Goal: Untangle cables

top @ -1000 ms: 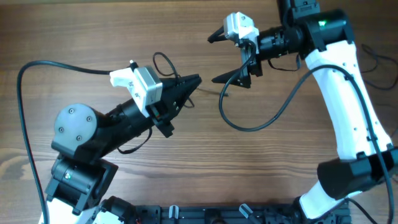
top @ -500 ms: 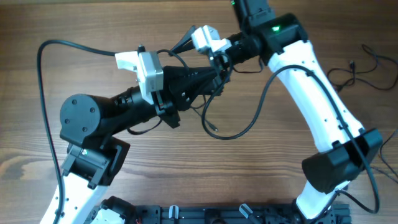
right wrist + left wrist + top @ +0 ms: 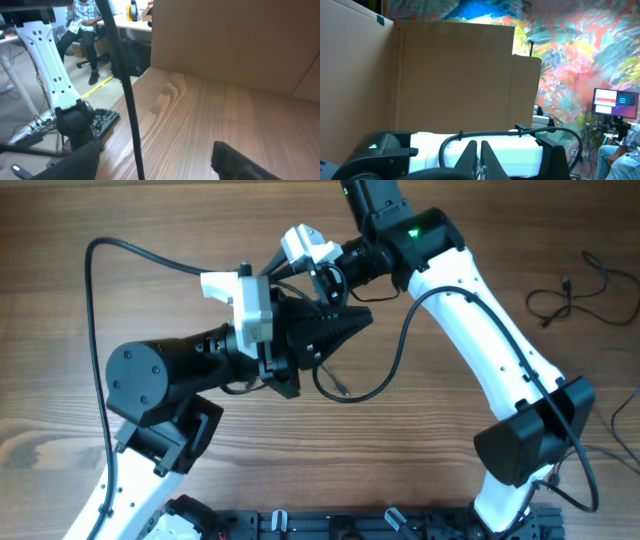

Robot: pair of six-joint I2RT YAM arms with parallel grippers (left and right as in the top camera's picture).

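Your left gripper [image 3: 360, 318], clenched, seemingly lifts the cable [image 3: 320, 378] so your right gripper [image 3: 155, 152], jaws parted close beside it, can pull.

Robotics laboratory set up within a shared office. The wood-grain desk [image 3: 200, 100] is screened by plain cardboard panels [image 3: 450, 75], beyond which a brightly painted mural wall [image 3: 580, 45] and a lit monitor [image 3: 611, 100] are visible. A seated person [image 3: 85, 20] works in the background, with yellow tape [image 3: 97, 88] marking the floor.
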